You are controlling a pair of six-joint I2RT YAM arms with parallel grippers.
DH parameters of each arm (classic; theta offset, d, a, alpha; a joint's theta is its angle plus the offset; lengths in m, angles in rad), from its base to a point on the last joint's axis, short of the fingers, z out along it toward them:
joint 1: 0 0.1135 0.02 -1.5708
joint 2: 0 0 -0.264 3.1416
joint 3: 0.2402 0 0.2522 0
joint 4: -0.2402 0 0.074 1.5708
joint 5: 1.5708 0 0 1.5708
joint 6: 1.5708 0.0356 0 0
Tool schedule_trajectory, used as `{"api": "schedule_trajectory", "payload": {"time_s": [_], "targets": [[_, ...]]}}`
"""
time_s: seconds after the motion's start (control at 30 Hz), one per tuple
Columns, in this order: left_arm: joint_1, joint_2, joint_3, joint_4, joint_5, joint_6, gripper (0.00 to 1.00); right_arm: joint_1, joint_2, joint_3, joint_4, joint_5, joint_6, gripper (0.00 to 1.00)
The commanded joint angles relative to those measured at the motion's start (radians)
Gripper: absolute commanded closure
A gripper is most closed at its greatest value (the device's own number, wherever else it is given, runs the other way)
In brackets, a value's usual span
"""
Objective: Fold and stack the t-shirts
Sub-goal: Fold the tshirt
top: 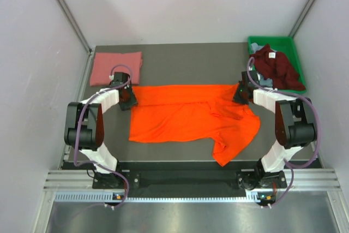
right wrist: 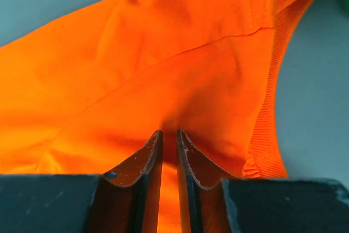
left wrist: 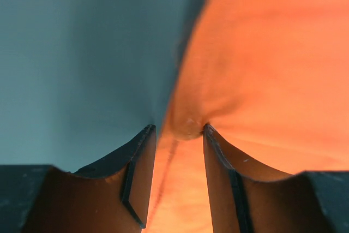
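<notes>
Between your two grippers lies the orange t-shirt (top: 185, 115), spread mostly flat, a rumpled flap trailing nearer you than the right gripper (right wrist: 169, 132). Your left gripper (left wrist: 179, 128) is part open around a puckered corner; the right gripper is clenched on cloth beside a ribbed edge. Lift both together, level, keeping the far edge taut.

A spread t-shirt (top: 185, 115) lies across the middle of the tabletop (top: 191, 61). The left gripper (top: 132, 101) is at its far left corner and the right gripper (top: 239, 94) at its far right. Behind it on the left lies a folded t-shirt (top: 115, 67). At the far right is a bin (top: 289, 43) with a heaped t-shirt (top: 278, 68) in it.
</notes>
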Motion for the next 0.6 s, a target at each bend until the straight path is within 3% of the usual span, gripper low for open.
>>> {"api": "schedule_trajectory", "payload": {"time_s": [0.0,0.17,0.3,0.43,0.57], "targets": [[0.005,0.023,-0.005,-0.002,-0.148,-0.017,0.55,-0.010,0.017,0.009,0.017,0.024,-0.028,0.83],[0.005,0.017,0.036,-0.042,-0.225,-0.012,0.55,-0.010,0.029,0.018,0.028,0.036,-0.058,0.83],[0.005,-0.015,0.087,-0.077,-0.164,0.005,0.55,-0.006,0.003,0.040,0.022,0.004,-0.080,0.80],[0.002,-0.074,0.139,-0.129,-0.125,0.055,0.53,0.017,-0.081,0.128,-0.177,0.053,-0.005,0.66],[-0.006,-0.117,0.193,-0.198,-0.029,0.106,0.53,0.019,-0.171,0.133,-0.335,0.039,0.124,0.63]]}}
